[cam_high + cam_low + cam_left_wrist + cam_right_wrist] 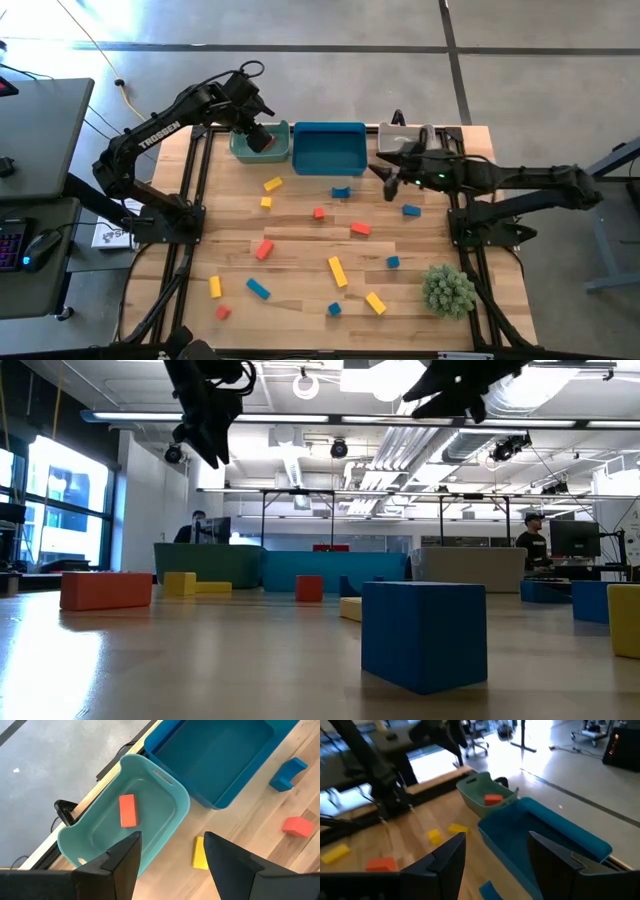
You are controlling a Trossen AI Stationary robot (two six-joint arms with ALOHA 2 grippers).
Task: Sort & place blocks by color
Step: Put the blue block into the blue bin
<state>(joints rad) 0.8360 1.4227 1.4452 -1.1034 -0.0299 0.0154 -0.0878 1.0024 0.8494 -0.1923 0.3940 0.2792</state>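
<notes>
Above the teal bin [258, 150] at the tabletop's [300, 225] far edge hangs the left gripper [262, 138], its fingers [117, 865] apart and empty. One red block [128, 810] lies inside that bin. Beside it stands the blue bin [328, 148], with nothing in it. Near the grey bin [400, 138] hovers the right gripper [385, 180], fingers [442, 862] apart, holding nothing. Red, blue and yellow blocks [338, 271] lie scattered across the tabletop.

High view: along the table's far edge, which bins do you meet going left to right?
Teal bin with a red block in it and the left gripper above, then blue bin, then grey bin.
</notes>
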